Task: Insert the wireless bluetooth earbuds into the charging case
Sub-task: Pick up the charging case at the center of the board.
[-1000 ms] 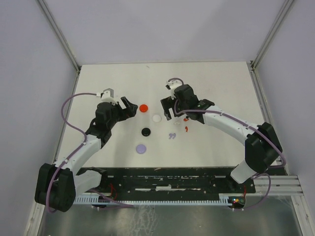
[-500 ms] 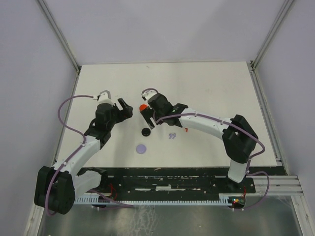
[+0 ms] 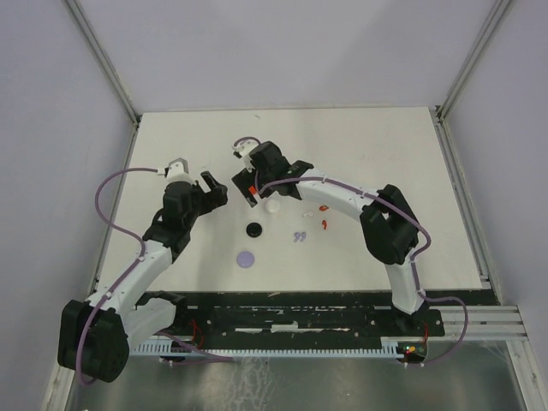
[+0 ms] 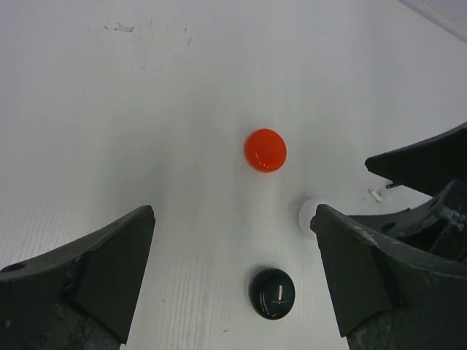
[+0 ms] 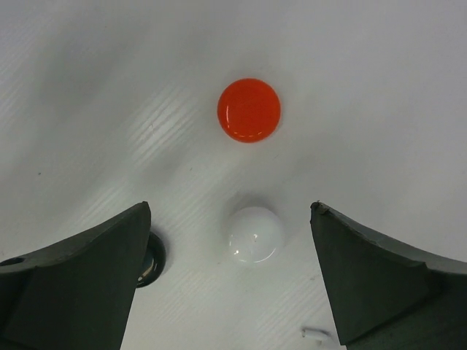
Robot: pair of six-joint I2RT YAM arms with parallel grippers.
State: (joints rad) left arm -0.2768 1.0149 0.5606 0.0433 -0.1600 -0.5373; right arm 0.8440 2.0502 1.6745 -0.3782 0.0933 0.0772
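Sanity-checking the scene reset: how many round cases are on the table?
4. Red case farthest from the arm bases, white case just right and nearer, black case nearer again, lavender case nearest the bases. The arms could hide more.

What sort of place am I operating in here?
Most likely a purpose-built robot test cell, not a home or shop: a plain white table boxed in by blank wall panels on metal framing, with a black mounting plate along its near edge.

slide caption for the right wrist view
Open right claw above a white disc, red disc beyond it, black disc partly hidden behind one finger.
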